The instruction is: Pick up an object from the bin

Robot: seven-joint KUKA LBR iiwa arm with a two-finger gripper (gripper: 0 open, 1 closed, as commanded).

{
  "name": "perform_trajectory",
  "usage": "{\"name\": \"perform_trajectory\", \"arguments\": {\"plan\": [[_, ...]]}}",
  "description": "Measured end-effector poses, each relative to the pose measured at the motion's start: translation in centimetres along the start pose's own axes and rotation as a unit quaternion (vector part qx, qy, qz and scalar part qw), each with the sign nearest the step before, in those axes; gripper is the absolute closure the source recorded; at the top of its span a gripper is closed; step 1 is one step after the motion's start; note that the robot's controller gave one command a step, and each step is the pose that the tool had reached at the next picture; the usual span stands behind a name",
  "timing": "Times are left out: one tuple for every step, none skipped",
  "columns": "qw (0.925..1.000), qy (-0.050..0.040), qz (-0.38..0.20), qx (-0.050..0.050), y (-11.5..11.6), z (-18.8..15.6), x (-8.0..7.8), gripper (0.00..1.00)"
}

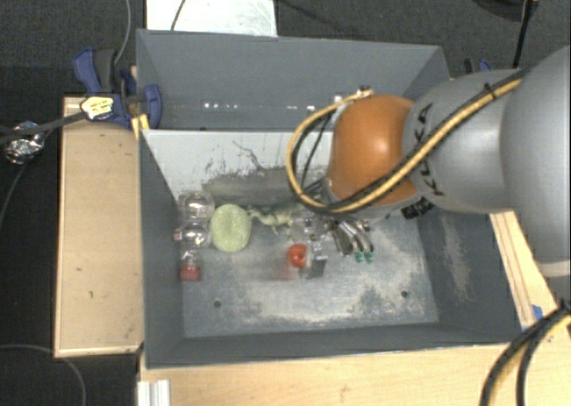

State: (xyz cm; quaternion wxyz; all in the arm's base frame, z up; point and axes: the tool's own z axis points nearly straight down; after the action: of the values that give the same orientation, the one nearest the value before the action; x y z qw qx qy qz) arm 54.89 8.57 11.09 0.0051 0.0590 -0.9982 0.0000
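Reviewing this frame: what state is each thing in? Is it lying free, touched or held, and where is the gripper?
gripper: down low over the middle of the bin floor.
red ball: on the floor, right by the gripper; can't tell whether it is held.
green ball: lying free, left of centre.
clear thing: lying free near the left wall, beside the green ball.

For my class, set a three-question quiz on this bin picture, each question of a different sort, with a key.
1. True or false: the small red ball lies close beside the tool.
2. Which of these lies furthest toward the view's left? A) the pale green round lump B) the clear plastic piece C) the small red ball
3. Fill in: the cover on the arm's wrist is ___ in colour.

Key: 1 true; 2 B; 3 orange.
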Motion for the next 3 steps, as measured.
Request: {"name": "perform_trajectory", "arguments": {"plan": [[1.0,-0.0068,-0.006,0.0,-1.8,-2.1,-1.9,1.0],[0.9987,-0.0036,-0.051,0.004,-0.1,2.2,-3.4,1.0],[0.9988,0.0012,-0.05,0.0,0.4,0.3,-2.9,1.0]]}}
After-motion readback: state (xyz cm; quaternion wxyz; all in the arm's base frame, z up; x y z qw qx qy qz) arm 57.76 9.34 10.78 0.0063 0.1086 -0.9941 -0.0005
